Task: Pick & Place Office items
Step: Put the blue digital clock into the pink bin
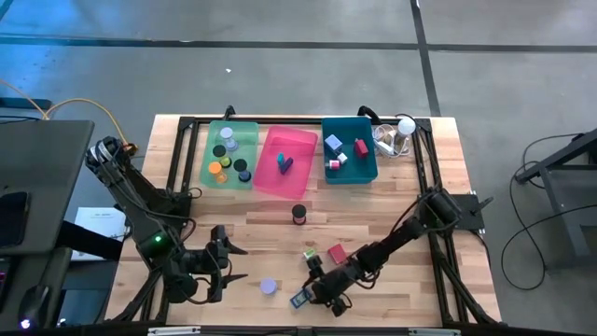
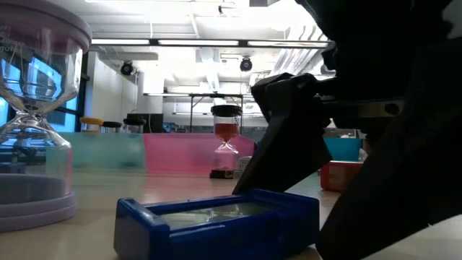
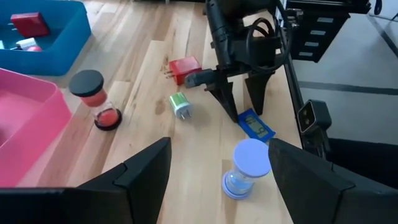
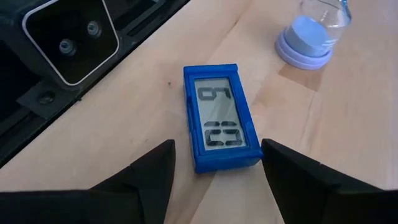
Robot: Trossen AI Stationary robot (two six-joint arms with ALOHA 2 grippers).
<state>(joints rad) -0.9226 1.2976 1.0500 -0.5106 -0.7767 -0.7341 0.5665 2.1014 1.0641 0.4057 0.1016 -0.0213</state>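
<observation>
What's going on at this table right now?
The right hand is down over a blue digital clock near the table's front edge, fingers open on either side, not gripping it yet. The left hand waits open facing a lavender sand timer. A red-sand timer, red block and green plug lie loose; other items sit in the green bin, pink bin and teal bin.

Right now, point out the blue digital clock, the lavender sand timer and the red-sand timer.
blue digital clock (image 4: pixel 221 126), right wrist view, on its display.
lavender sand timer (image 3: pixel 247 168), left wrist view, on its top cap.
red-sand timer (image 3: pixel 94 98), left wrist view, on its glass.
</observation>
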